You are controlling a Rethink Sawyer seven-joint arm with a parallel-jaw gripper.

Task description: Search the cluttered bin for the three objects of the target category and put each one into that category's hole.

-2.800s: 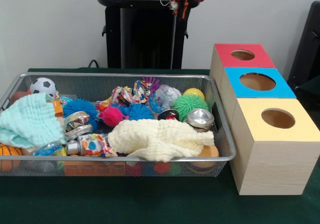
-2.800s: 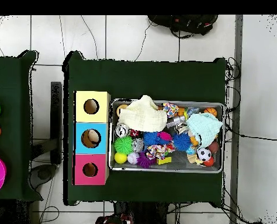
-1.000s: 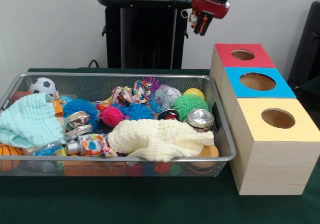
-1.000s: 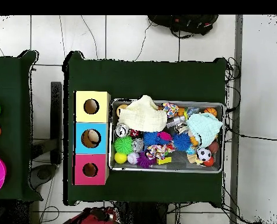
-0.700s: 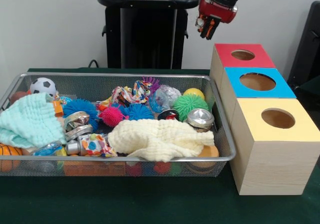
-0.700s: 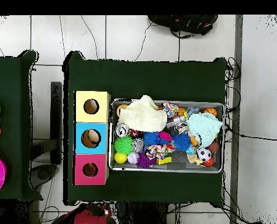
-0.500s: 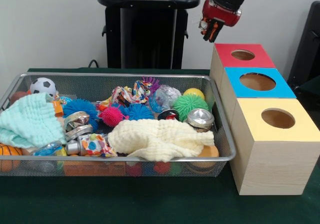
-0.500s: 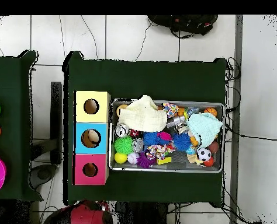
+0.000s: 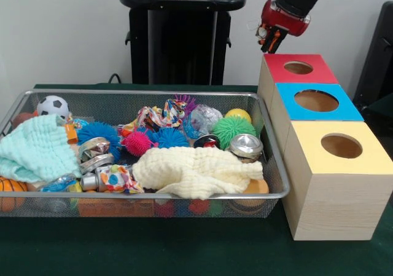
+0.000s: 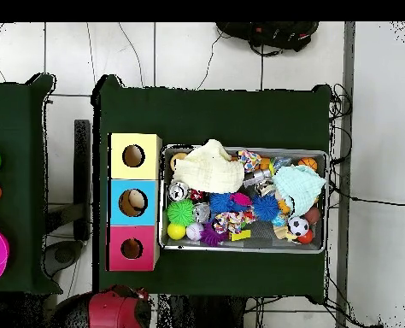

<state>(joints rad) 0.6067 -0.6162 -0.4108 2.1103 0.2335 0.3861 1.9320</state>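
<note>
The bin (image 9: 144,196) was located below and well apart from the pincer (image 9: 271,38); the pincer was closed and empty.

Hangs high at the far side on a red and black arm: pincer (image 9: 271,40) tilted downward, fingers close together, nothing visibly held.

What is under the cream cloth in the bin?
The cream cloth covers the bin's front right part. An orange ball peeks out at its right end; through the mesh, red and orange shapes show below. The rest is hidden.
</note>
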